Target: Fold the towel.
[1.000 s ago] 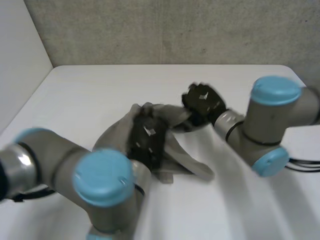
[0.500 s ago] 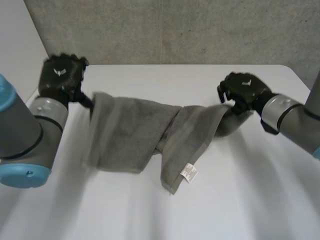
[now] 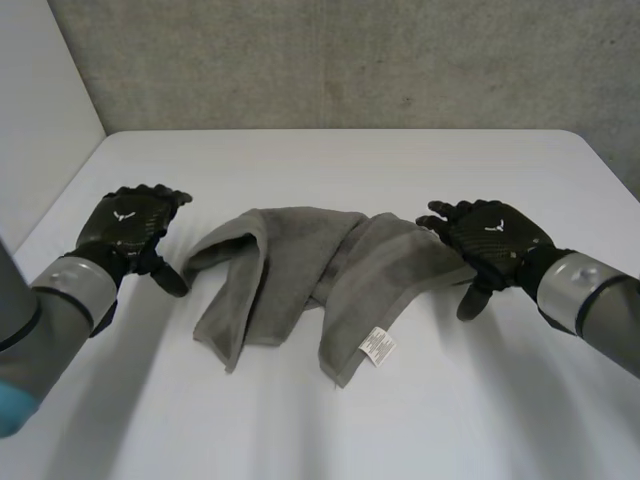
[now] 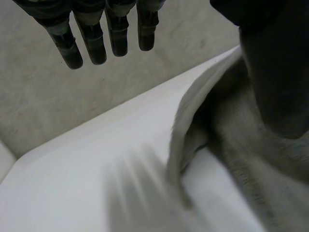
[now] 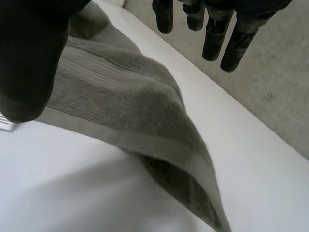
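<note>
The white rectangular bench carried one rumpled grey terry towel, lying near its middle in two overlapping lobes and not yet folded flat. Two black hands flanked it, having just let go of an end each. The left hand was just beside the end toward the bench's left edge and the right hand at the opposite end, both with straight fingers and nothing held. One small white label showed on the towel's near hem.
</note>
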`<action>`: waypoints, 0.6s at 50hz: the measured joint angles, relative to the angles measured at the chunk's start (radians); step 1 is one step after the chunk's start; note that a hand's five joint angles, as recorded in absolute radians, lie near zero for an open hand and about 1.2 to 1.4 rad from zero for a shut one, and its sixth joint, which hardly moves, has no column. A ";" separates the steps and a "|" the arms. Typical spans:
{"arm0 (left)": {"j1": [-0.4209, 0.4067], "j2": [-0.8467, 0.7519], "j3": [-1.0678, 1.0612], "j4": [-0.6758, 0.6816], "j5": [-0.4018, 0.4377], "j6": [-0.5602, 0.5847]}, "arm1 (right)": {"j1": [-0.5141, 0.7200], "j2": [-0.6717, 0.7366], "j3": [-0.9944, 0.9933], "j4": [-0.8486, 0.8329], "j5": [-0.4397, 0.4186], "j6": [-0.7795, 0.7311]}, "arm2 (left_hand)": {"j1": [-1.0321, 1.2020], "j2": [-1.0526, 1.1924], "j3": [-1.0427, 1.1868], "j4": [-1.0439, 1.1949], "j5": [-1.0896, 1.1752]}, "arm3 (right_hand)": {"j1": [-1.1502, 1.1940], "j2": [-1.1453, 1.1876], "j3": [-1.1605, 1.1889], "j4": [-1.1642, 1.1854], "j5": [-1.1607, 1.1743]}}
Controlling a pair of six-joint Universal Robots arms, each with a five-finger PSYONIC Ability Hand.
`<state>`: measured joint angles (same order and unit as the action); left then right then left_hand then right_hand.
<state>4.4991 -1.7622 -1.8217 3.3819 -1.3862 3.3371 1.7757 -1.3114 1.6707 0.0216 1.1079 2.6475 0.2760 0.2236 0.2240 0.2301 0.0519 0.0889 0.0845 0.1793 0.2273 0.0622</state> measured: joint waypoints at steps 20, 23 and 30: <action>-0.033 0.105 -0.124 -0.058 0.373 0.279 | 0.208 -0.107 0.205 -0.111 -0.015 0.002 | 0.000 0.000 0.000 0.000 0.000 | 0.034 0.031 0.000 0.000 0.000; -0.050 0.037 -0.105 -0.091 0.374 0.354 | 0.242 -0.042 0.182 -0.127 0.014 0.001 | 0.000 0.000 0.000 0.000 0.000 | 0.077 0.080 0.000 0.000 0.000; -0.088 -0.084 -0.061 -0.123 0.344 0.409 | 0.323 0.104 0.099 -0.157 0.101 -0.002 | 0.000 0.000 0.000 0.000 0.000 | 0.082 0.084 0.000 0.000 0.000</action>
<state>4.4108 -1.8466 -1.8824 3.2587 -1.0421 3.7463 2.0986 -1.2074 1.7699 -0.1351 1.2090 2.6458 0.2759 0.2236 0.2240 0.2301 0.0519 0.1710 0.1684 0.1792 0.2274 0.0621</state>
